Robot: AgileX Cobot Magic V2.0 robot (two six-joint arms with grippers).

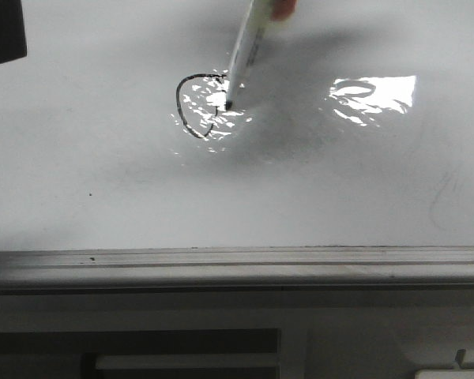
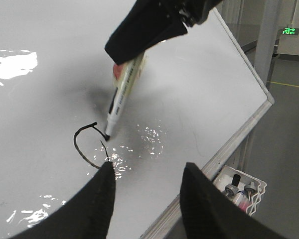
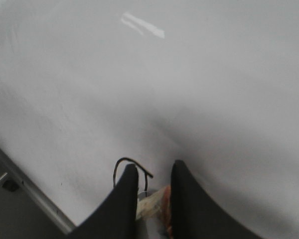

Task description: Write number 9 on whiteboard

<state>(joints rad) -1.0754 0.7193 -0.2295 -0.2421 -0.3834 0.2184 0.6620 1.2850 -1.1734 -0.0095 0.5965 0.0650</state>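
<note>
Pressing its tip beside the thin black half-drawn loop of the number 9 [image 1: 196, 105], mid-board on the glossy white whiteboard [image 1: 87, 181], a white marker pen [image 1: 242, 54] is clenched by the right gripper [image 3: 150, 199]; the left gripper [image 2: 147, 191] is held released. A slipped grip could smear the tail.

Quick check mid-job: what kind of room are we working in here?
Probably a lab or industrial hall, not a home. The left wrist view shows a green exit sign, a yellow floor line and a pillar beyond the whiteboard, plus a basket of small bottles beside it.
</note>
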